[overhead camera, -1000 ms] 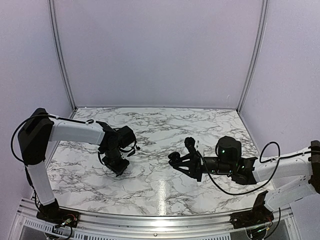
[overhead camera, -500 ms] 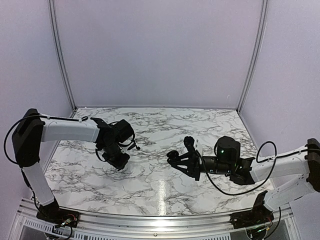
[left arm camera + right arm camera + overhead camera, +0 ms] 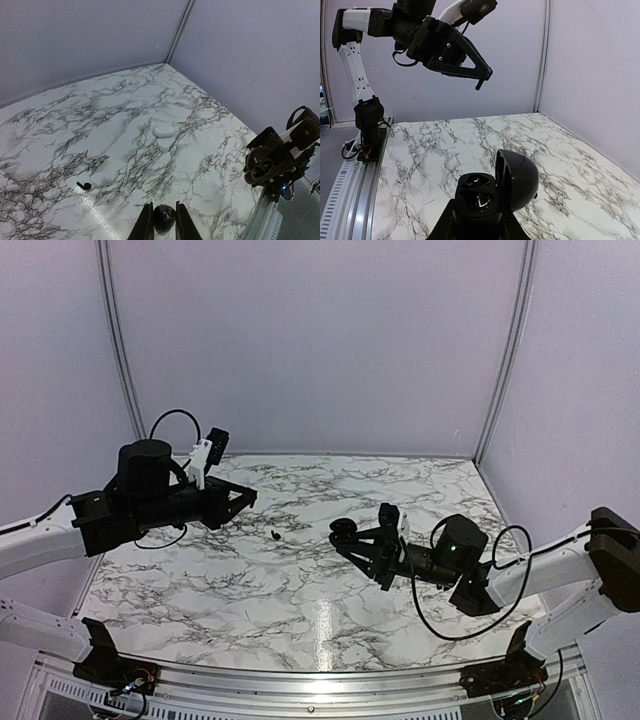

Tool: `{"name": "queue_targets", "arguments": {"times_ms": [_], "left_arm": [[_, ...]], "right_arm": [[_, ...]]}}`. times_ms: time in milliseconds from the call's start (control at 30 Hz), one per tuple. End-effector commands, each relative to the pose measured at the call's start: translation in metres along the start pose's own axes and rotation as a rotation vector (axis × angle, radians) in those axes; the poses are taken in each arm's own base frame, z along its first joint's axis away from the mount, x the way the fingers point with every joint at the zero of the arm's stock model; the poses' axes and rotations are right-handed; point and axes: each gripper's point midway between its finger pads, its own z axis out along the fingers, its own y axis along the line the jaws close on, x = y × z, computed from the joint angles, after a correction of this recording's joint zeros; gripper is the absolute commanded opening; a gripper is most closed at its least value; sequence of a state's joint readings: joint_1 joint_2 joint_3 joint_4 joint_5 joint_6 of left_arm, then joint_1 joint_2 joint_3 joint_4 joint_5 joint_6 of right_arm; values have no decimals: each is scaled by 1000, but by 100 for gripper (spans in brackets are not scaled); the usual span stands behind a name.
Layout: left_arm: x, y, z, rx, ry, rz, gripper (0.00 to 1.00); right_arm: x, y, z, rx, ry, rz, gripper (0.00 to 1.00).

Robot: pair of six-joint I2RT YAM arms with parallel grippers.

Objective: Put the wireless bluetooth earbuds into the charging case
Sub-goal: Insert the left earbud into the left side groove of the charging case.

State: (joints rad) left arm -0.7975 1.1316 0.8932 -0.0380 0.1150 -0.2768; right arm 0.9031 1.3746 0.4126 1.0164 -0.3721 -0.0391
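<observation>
Hovering above the counter's (image 3: 300, 600) left side, the left end effector (image 3: 163, 207) is clenched on a small black earbud (image 3: 163, 219). A loose black earbud (image 3: 275, 535) lies on the counter below it, slightly right. Farther right, the right end effector (image 3: 352, 540) grasps the open black charging case (image 3: 512, 182), lifted off the counter.

Left gripper (image 3: 249, 497) hangs raised at left, pinching a black earbud (image 3: 163, 219); right gripper (image 3: 346, 537), mid-frame, grips an open black case (image 3: 496, 192).
</observation>
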Motion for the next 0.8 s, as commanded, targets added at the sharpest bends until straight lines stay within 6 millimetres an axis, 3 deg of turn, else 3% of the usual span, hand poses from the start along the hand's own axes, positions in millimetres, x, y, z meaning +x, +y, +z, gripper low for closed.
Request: {"name": "queue_targets", "arguments": {"times_ms": [0,300,767], "left_arm": [[-47,-44,-18,173,-258,26,2],[-50,-110,-25,379,-354,82,3],[-34,-141,-20,487,-326,147,2]], "right_arm": [[-44,8,12,-13,-180,-95,0],[-55,22,27,-24,-269,-152,0],[-67,20,42,3,-311,-161,0]]}}
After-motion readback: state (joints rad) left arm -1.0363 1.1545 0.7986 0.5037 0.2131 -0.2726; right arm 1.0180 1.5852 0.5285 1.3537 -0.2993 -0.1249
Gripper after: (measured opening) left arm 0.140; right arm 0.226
